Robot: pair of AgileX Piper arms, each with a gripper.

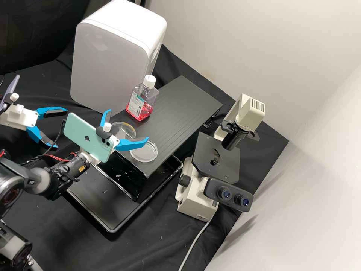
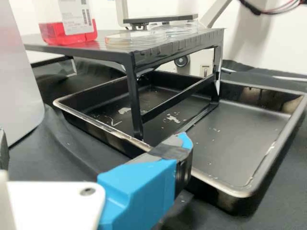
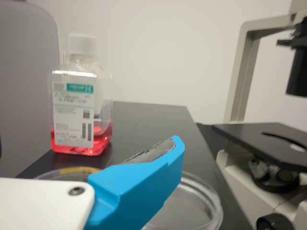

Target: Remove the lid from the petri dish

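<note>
**Black bench (image 1: 169, 233) check-in, nothing gripped**

Black cloth covers our bench, with a raised platform (image 1: 184, 109) standing in a tray (image 1: 109, 205). We've got the petri dish (image 1: 127, 131), yellowish rim, at the platform's near left corner. A second clear dish (image 1: 144, 152) sits just beside it. Our right gripper (image 1: 129, 125) hangs above them, spread wide. Our left gripper (image 1: 61, 128) is spread too, well off to the left. Whether the dish is covered, we can't tell.

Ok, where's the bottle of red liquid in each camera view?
High view: the bottle stands on the black platform, beside the white box.
Left wrist view: bottle on the black platform, to the left of the petri dishes.
Right wrist view: bottle upright behind the petri dishes.
Shared landmark: the black platform.
</note>
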